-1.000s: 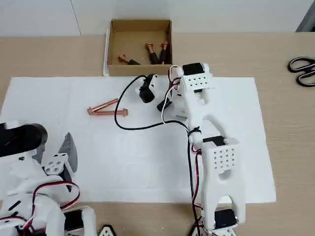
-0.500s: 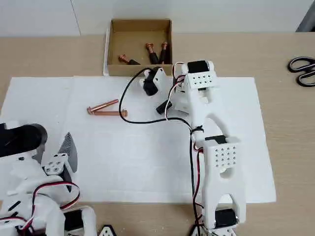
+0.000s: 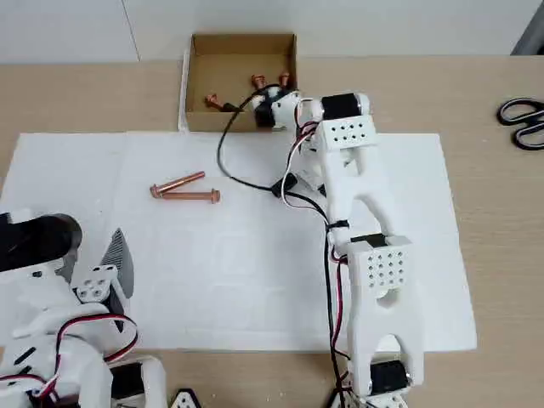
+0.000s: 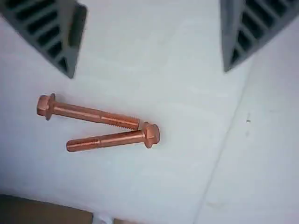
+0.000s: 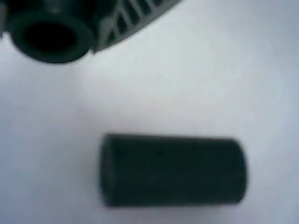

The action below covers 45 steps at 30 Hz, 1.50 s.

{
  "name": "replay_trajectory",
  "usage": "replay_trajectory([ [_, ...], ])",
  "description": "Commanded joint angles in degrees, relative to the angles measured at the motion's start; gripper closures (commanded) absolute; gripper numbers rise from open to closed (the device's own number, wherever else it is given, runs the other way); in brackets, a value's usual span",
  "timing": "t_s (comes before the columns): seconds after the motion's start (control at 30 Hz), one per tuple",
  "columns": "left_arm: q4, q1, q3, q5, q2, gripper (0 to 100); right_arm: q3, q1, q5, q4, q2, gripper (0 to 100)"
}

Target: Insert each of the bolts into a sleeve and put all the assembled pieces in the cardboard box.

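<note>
The tan wood-grain desk [image 3: 476, 93] carries a matte white sheet [image 3: 212, 280]. The right arm [image 3: 378, 280], white plastic with perforated housings, is still over the sheet's far part, its wrist housing turned toward the near right corner of the open cardboard box [image 3: 242, 44], which stands just beyond the sheet. The left arm [image 3: 51, 314] sits folded at the near left, its ribbed grey left jaws released and wide apart. Scissors [image 3: 520, 121] lie far right. Assembled pieces [image 3: 214, 103], copper heads on dark sleeves, lie in the box. Two bare copper bolts [image 3: 185, 189] with flanged hex heads lie unmoved on the sheet's left in a narrow V. A smooth black cylindrical sleeve [image 5: 172, 170] lies on its side on white. Perhaps a second sleeve's open end sits beside a ribbed jaw, but I cannot tell whether the right jaws grasp it.
</note>
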Motion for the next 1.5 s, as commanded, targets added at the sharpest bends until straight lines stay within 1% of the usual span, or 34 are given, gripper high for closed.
replay_trajectory([
  [0.0, -0.4, -0.2, 0.0, 0.2, -0.2, 81, -0.3, -0.3, -11.1, 1.2, -0.9, 96.7],
  [0.27, -0.3, 0.0, 0.0, 0.1, -0.2, 81, 1.6, 0.0, -26.6, 1.4, -0.9, 96.4],
  [0.4, -0.3, 0.1, 0.0, 0.1, -0.2, 81, 4.4, 0.0, -29.5, 1.2, -0.9, 96.2],
  [0.63, -0.3, 0.1, 0.0, 0.1, -0.2, 81, 6.3, 0.0, -30.7, 1.0, -0.9, 95.6],
  [0.8, -0.2, 0.1, 0.0, 0.1, -0.2, 81, 6.4, -0.2, -29.9, 1.0, -0.9, 83.5],
  [0.87, -0.2, 0.1, 0.0, 0.1, -0.2, 81, 6.4, -0.3, -29.0, 1.2, -0.9, 81.6],
  [1.23, -0.2, -0.1, 0.0, 0.1, -0.2, 81, 6.7, -0.1, -28.9, 1.4, -0.7, 81.6],
  [1.47, -0.1, -0.1, 0.0, 0.1, -0.2, 81, 6.8, 0.0, -29.0, 0.9, 3.6, 81.6],
])
